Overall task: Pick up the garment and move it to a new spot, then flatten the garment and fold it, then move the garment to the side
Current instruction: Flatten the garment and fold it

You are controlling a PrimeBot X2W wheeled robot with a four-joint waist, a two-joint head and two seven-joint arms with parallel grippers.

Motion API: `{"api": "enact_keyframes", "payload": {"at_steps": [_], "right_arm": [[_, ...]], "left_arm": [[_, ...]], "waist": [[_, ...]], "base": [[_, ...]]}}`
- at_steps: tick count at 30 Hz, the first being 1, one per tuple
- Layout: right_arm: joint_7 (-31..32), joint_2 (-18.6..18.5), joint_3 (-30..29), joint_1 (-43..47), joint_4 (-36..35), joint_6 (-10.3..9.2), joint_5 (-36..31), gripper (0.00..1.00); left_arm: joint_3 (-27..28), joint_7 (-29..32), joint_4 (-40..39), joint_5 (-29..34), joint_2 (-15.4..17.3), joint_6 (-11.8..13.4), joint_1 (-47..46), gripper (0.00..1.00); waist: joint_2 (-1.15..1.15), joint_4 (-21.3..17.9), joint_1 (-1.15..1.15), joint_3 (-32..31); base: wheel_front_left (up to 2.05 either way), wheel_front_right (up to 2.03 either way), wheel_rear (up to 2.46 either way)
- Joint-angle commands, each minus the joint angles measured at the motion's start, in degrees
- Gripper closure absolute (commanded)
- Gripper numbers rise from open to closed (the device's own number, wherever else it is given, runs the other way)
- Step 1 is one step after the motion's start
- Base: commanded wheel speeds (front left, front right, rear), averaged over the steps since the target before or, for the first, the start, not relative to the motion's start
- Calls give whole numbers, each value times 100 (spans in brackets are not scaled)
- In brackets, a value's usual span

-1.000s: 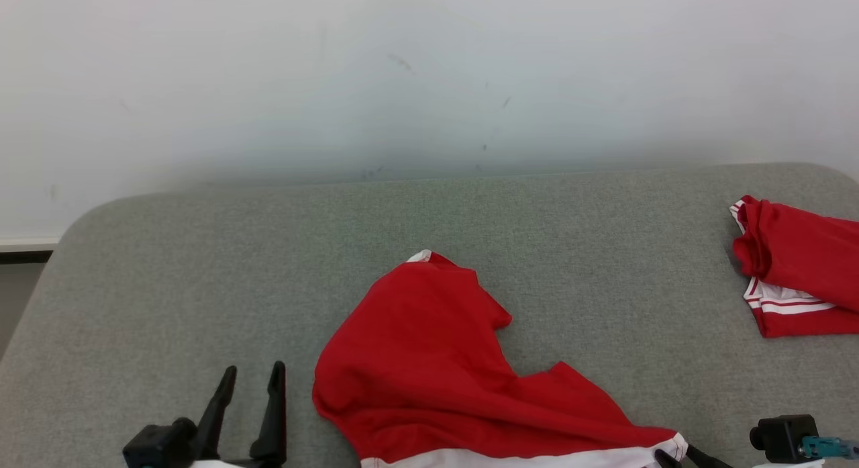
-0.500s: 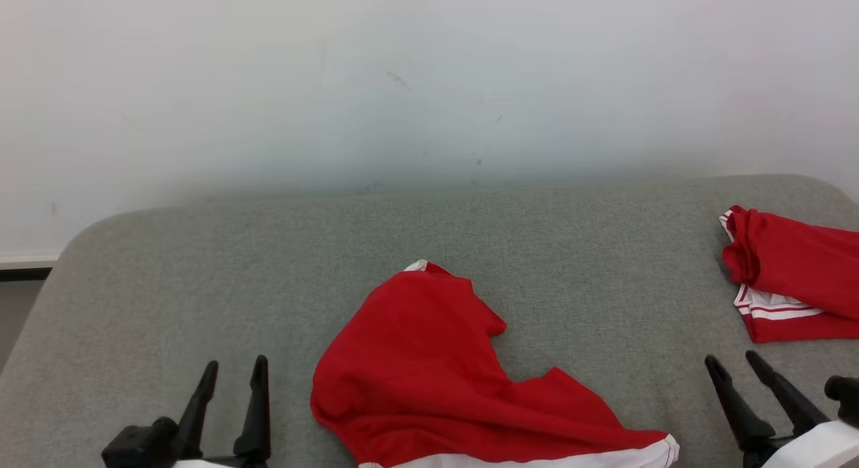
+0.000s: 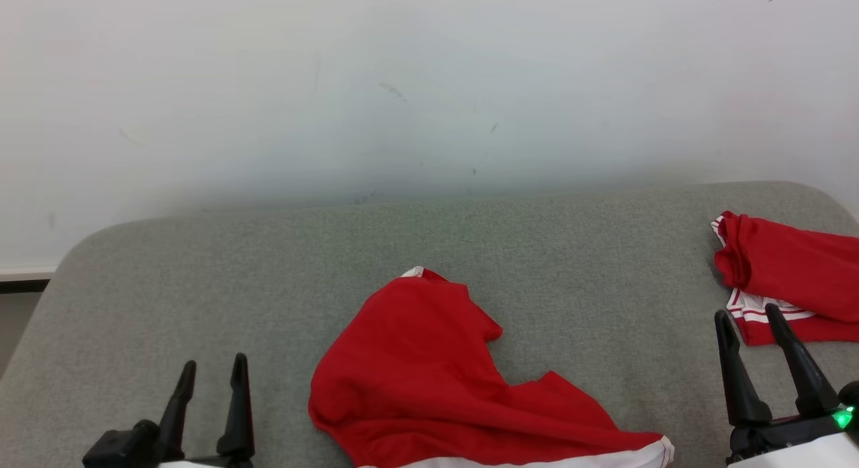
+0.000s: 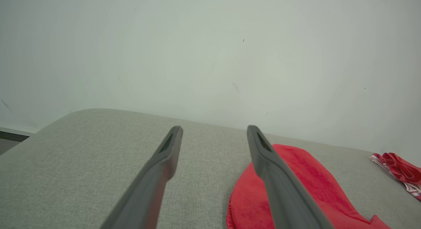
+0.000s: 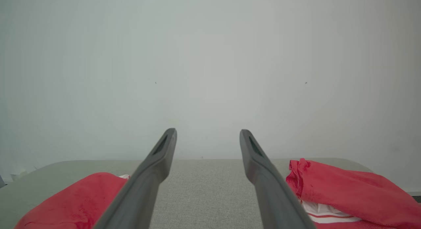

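Crumpled red garment [image 3: 429,381] lies at the grey table's [image 3: 268,266] near middle. Left gripper [image 3: 215,360] and right gripper [image 3: 746,311] hover at the table's near left and right, fingers spread and empty, likely poised to flatten it. Red bundle [image 3: 792,266] at table's right edge.

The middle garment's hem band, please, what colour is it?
White band, on the red garment; clearest in the head view.

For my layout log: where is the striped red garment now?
In the head view the striped red garment lies at the right edge of the grey surface, just beyond the right gripper, apart from the larger red garment.
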Motion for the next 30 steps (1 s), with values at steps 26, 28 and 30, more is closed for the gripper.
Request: {"api": "enact_keyframes", "payload": {"at_steps": [26, 28, 30], "right_arm": [[-29, 363, -161, 338, 29, -12, -476, 0], [-28, 360, -146, 326, 28, -12, -476, 0], [-28, 349, -134, 318, 41, -12, -475, 0]], "left_arm": [[-11, -10, 60, 197, -95, -148, 73, 0], [-16, -10, 76, 197, -95, -154, 61, 0], [-20, -10, 80, 205, -97, -159, 52, 0]], "waist": [[0, -18, 0, 46], [0, -16, 0, 44], [0, -12, 0, 43]], "base": [[0, 0, 0], [0, 0, 0], [0, 0, 0]]}}
